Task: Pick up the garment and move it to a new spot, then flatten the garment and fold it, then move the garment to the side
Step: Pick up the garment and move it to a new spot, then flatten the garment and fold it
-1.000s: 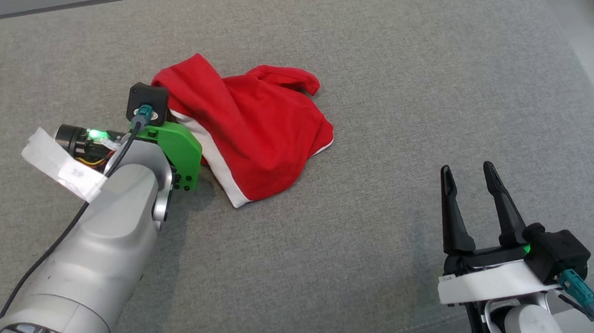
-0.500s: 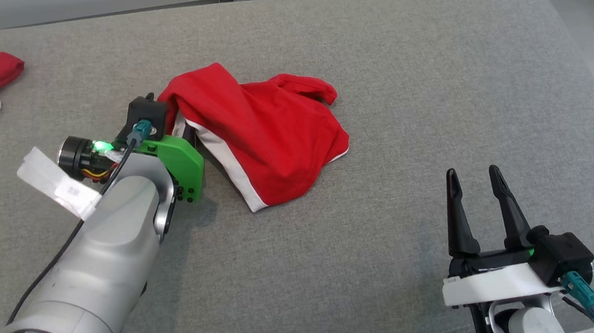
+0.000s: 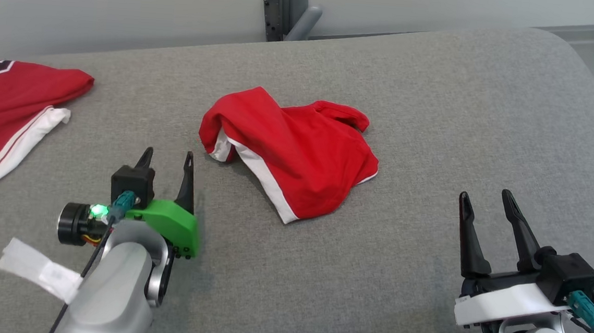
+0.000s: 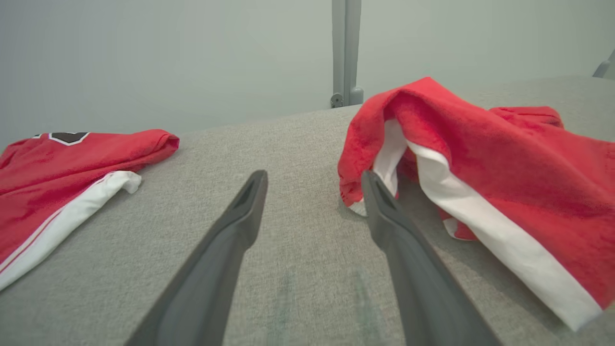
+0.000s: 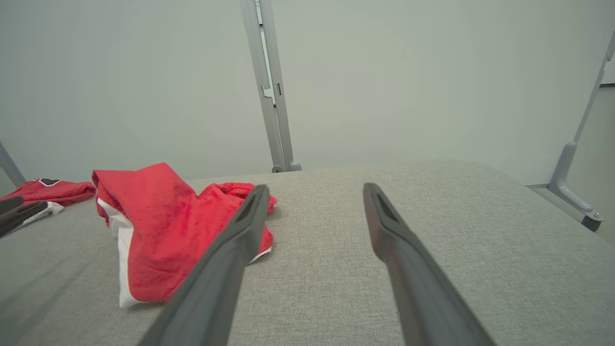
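Observation:
The garment (image 3: 297, 156) is a crumpled red piece with a white stripe, lying in a heap at the middle of the grey padded surface (image 3: 436, 119). It also fills the right of the left wrist view (image 4: 504, 163) and lies left of centre in the right wrist view (image 5: 158, 230). My left gripper (image 3: 168, 156) stands open just short of the garment's near left corner, with nothing between its fingers. In the left wrist view its right fingertip (image 4: 372, 185) is right at the garment's hem. My right gripper (image 3: 485, 198) is open and apart from the cloth at the lower right.
A second red and white garment (image 3: 2, 114) lies flat at the far left of the surface, also in the left wrist view (image 4: 57, 178). A grey metal post (image 3: 287, 9) stands behind the surface against the pale wall. The surface's rounded edge runs at the far right.
My left gripper has opened, let go of the garment and pulled back toward me. The head camera has tilted up, so the whole scene sits lower and the second garment shows more.

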{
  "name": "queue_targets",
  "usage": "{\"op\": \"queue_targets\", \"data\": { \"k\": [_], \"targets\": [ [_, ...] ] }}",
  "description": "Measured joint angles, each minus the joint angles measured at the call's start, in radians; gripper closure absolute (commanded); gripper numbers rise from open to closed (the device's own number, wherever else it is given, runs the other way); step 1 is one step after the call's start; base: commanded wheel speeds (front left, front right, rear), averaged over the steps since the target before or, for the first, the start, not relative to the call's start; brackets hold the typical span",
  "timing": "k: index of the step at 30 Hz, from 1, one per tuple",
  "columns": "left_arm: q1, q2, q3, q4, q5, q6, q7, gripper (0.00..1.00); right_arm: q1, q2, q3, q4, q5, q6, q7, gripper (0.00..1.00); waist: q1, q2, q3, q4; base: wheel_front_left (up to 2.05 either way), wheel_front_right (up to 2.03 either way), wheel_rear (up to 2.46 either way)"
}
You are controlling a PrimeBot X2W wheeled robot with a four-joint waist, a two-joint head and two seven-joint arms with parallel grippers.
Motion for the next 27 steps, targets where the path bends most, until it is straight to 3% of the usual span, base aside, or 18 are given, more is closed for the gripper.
{"op": "queue_targets", "data": {
  "k": [9,14,19,27],
  "targets": [
    [0.271,-0.006,0.124,-0.337,0.04,0.055,0.0,0.0,0.034,0.0,-0.018,0.007,-0.017,0.0,0.0,0.0,0.0,0.0,-0.06,0.052,0.0,0.0,0.0],
    [0.41,-0.024,0.209,-0.493,0.076,0.064,0.0,0.0,0.049,0.0,-0.015,0.003,-0.026,0.0,0.0,0.0,0.0,0.0,-0.089,0.062,0.0,0.0,0.0],
    [0.52,-0.047,0.267,-0.574,0.105,0.036,0.0,0.0,0.075,0.0,-0.008,0.0,-0.031,0.0,0.0,0.0,0.0,0.0,-0.11,0.066,0.0,0.0,0.0],
    [0.588,-0.077,0.32,-0.587,0.142,-0.01,0.0,0.0,0.092,0.0,-0.002,0.009,-0.02,0.0,0.0,0.0,0.0,0.0,-0.125,0.064,0.0,0.0,0.0]
  ]
}}
